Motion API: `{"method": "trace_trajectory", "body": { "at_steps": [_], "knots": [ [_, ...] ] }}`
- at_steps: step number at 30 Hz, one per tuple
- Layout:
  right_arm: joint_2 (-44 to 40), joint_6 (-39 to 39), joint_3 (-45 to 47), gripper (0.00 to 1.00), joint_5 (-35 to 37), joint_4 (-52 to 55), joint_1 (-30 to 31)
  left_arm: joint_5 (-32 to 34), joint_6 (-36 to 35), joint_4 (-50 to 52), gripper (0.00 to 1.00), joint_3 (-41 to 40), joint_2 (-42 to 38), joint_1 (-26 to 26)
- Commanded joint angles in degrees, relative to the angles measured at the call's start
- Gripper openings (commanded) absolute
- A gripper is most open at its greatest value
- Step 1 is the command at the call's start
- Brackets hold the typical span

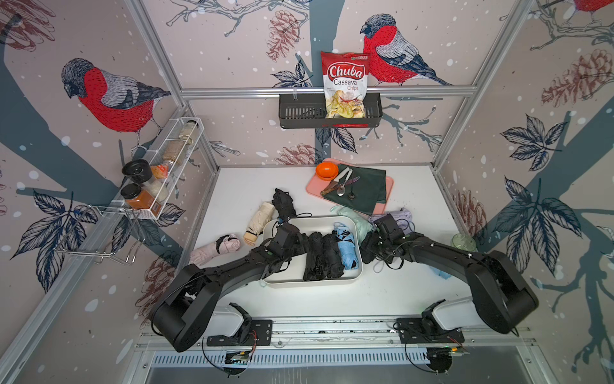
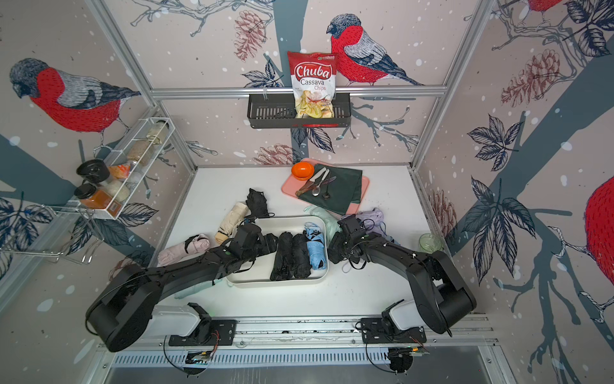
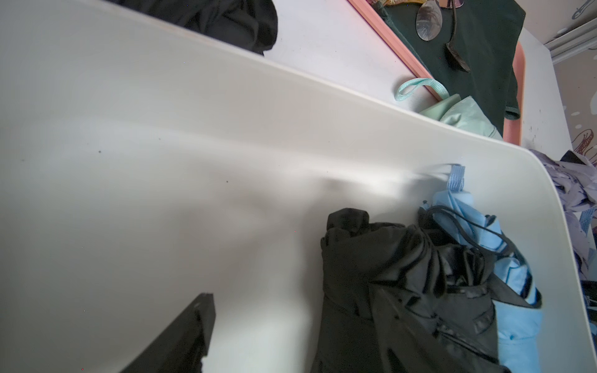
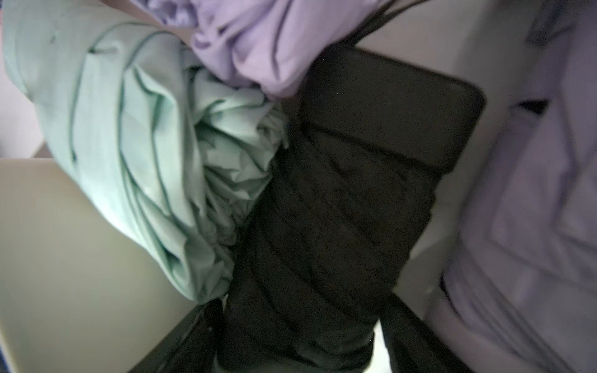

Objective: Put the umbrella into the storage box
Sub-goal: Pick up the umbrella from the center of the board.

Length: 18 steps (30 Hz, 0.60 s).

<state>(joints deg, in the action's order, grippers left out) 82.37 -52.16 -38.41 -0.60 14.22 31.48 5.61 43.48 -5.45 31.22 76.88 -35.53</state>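
While the left arm bends over the storage box (image 1: 312, 282), a top view shows the likely next pick, a black umbrella (image 1: 366, 247). It lies on the bench (image 1: 332, 299) just outside the box's right wall, beneath the right arm (image 1: 442, 256), plainly the nearer. Inside lie one blue umbrella (image 1: 347, 256) and at least two black; at least eight lie outside, this one counted. From the left wrist, the left jaws stand wide over bare box floor, one finger (image 3: 187, 332) clear of the umbrellas there. From the right wrist, the right jaws straddle the black umbrella (image 4: 323, 226) loosely, not clamped. Its long axis runs out between them, a mint umbrella (image 4: 129, 129) alongside.
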Motion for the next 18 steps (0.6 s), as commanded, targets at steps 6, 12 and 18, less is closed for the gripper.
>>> {"method": "trace_trajectory", "body": {
  "at_steps": [6, 12, 18],
  "knots": [
    [0.86, 1.95, -1.69, 0.83, 5.16, 5.25, -0.15, 0.81, -0.4, -0.08, 0.81, 0.49, -0.11, -0.16],
    [-0.1, 3.27, -1.89, 0.78, 5.85, 7.67, -1.22, 1.29, -0.51, 0.34, 0.81, 0.57, -0.5, -0.13],
    [0.89, 4.71, -2.99, 0.84, 5.04, 6.08, -2.26, 1.25, -0.51, 0.42, 0.82, 0.96, -0.15, -0.15]
  ]
}}
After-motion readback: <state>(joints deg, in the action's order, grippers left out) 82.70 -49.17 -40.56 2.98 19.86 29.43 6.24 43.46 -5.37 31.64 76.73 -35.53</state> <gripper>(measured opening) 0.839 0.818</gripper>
